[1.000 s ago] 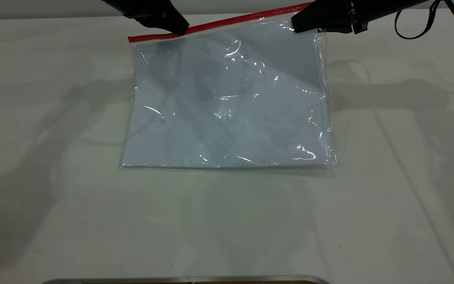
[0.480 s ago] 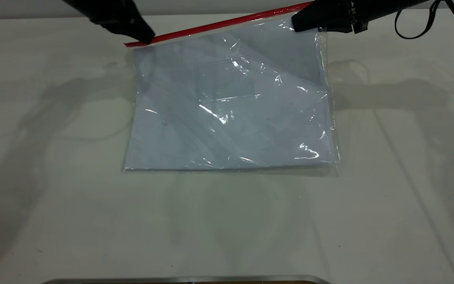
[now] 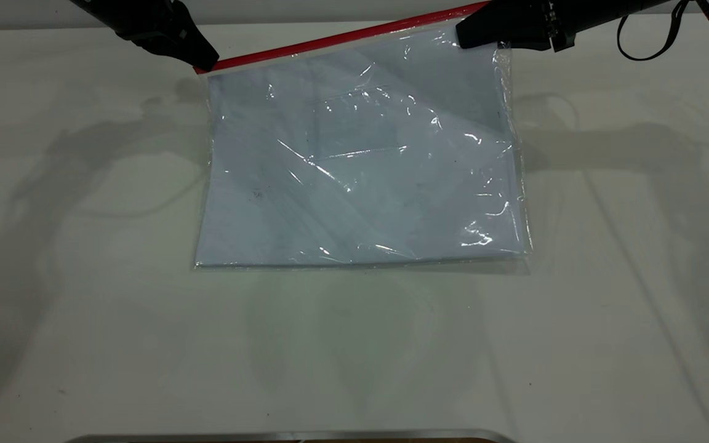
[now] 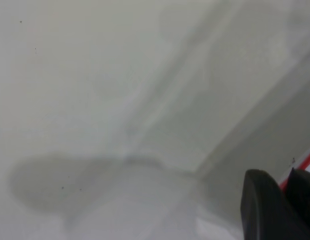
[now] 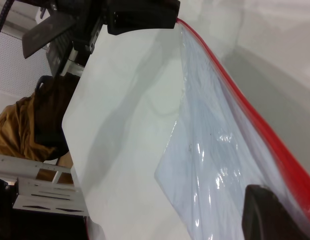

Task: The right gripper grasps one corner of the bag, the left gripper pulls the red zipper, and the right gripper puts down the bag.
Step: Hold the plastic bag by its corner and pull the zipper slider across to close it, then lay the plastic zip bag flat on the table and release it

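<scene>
Your item: flat clear plastic bag [image 3: 360,160] of white sheets, mid-table, far edge lifted. Bright red zipper strip [image 3: 336,42] runs along that far edge. Your cabled black right gripper [image 3: 462,35] pinches the far-right corner. Your plain black left gripper [image 3: 207,61] is slightly open on the strip's left end. White table [image 3: 354,357] beneath.

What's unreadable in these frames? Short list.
- The tiny slider on the red zipper strip: hidden under the left hand in the exterior view.
- Left hand's grip: the left wrist view is blurred, and the fingers are cut off by the frame edge.
- Right hand hold on the clear plastic bag corner: the tips cover the contact.
- Paper content inside: glare.
</scene>
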Action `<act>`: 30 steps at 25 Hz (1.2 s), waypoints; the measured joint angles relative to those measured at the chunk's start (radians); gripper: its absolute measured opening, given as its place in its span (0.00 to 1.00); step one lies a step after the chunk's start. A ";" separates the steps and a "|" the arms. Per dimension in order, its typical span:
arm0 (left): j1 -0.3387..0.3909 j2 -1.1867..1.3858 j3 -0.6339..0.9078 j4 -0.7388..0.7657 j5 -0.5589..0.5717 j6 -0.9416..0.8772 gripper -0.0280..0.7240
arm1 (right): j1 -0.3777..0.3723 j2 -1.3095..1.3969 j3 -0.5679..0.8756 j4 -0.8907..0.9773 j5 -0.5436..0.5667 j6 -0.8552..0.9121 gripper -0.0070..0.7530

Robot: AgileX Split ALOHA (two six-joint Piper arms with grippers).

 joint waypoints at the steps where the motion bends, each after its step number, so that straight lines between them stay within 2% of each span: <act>1: 0.000 0.000 0.000 -0.007 0.000 -0.001 0.21 | 0.000 0.000 0.000 0.000 0.000 -0.001 0.05; 6: 0.002 -0.013 0.002 -0.109 -0.007 -0.001 0.30 | -0.003 0.000 0.000 -0.027 -0.017 -0.007 0.09; 9: 0.002 -0.051 0.002 -0.181 -0.007 -0.002 0.41 | -0.003 0.000 0.000 -0.088 -0.092 0.006 0.19; 11: 0.002 -0.097 0.002 -0.219 0.014 -0.004 0.49 | -0.003 0.000 0.000 -0.136 -0.156 0.017 0.30; 15: 0.000 -0.183 0.002 -0.258 0.158 -0.004 0.55 | -0.004 0.013 0.000 -0.244 -0.320 0.080 0.50; 17: -0.003 -0.229 0.002 -0.261 0.244 -0.016 0.56 | -0.004 0.029 0.000 -0.345 -0.402 0.150 0.57; 20: -0.011 -0.314 0.002 -0.259 0.309 -0.072 0.56 | -0.004 0.043 0.000 -0.561 -0.451 0.319 0.61; 23: -0.013 -0.401 0.004 -0.254 0.316 -0.102 0.56 | -0.004 0.036 0.000 -0.839 -0.450 0.540 0.62; 25: -0.013 -0.468 0.005 -0.246 0.319 -0.117 0.56 | -0.004 0.020 0.000 -1.004 -0.408 0.721 0.62; 28: -0.014 -0.567 0.005 -0.227 0.347 -0.215 0.56 | -0.005 -0.025 0.000 -1.134 -0.273 0.929 0.62; 30: -0.015 -0.629 0.005 -0.198 0.374 -0.277 0.56 | -0.006 -0.069 0.000 -1.141 -0.159 0.977 0.62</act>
